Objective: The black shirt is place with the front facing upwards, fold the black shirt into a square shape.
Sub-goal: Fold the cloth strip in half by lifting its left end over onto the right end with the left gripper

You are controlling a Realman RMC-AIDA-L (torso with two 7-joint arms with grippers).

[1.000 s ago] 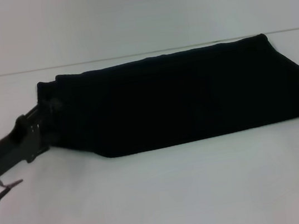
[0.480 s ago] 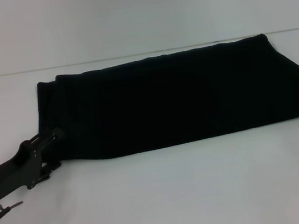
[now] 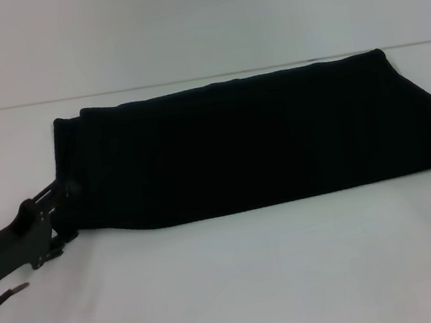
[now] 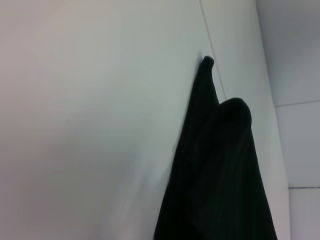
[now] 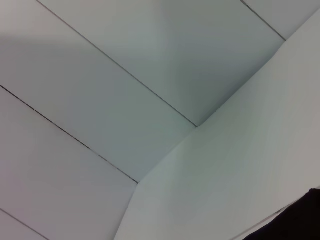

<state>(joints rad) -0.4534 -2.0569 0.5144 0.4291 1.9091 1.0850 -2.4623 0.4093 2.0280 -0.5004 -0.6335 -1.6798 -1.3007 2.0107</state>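
I am holding my left gripper [image 3: 59, 203] at the near-left corner of the black shirt [image 3: 253, 140]; its fingers are open. The shirt is lying as a long band stretching away rightward, its right end near my right gripper.

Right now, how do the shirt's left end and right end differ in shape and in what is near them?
The black shirt is folded into a long band on the white table. Its left end has a fairly straight edge, with the left gripper right at its lower corner. Its right end shows uneven, stepped layers, with no gripper on it. Both ends lie flat.
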